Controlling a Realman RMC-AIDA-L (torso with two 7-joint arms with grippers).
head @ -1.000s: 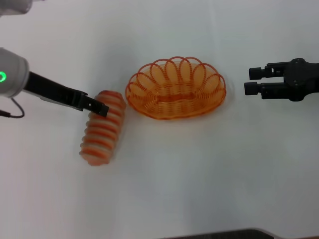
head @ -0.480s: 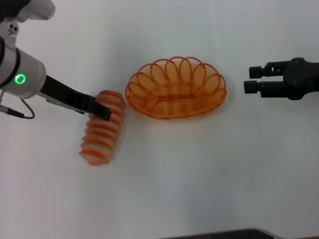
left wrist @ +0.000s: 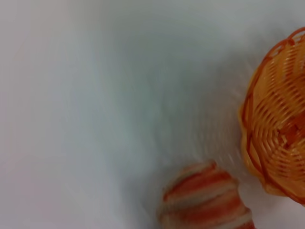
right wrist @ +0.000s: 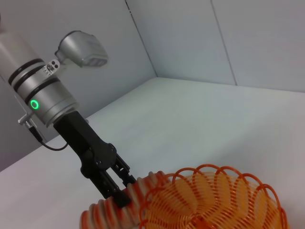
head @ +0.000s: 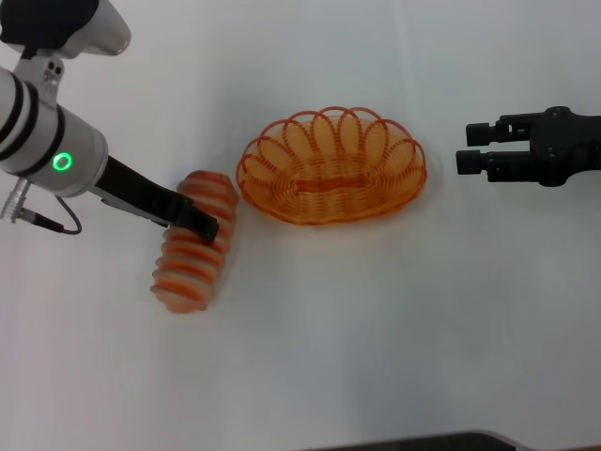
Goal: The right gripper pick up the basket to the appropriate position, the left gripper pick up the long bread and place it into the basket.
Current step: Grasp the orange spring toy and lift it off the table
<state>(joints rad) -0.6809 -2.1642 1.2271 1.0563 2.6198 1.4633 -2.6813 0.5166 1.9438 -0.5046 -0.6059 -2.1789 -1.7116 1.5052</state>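
The long bread, cream with orange stripes, lies on the white table to the left of the basket, an oval orange wire basket that stands empty. My left gripper is down over the bread's far end, beside the basket. In the right wrist view the left gripper is open, its fingers astride the bread next to the basket. The left wrist view shows the bread's end and the basket's side. My right gripper is open and empty, right of the basket and apart from it.
The white table stretches around both objects. A dark edge runs along the table's near side. A pale wall stands behind the table in the right wrist view.
My left arm has come in farther, and its gripper has slid toward me along the bread's far end. The bread, basket and right gripper have stayed put.
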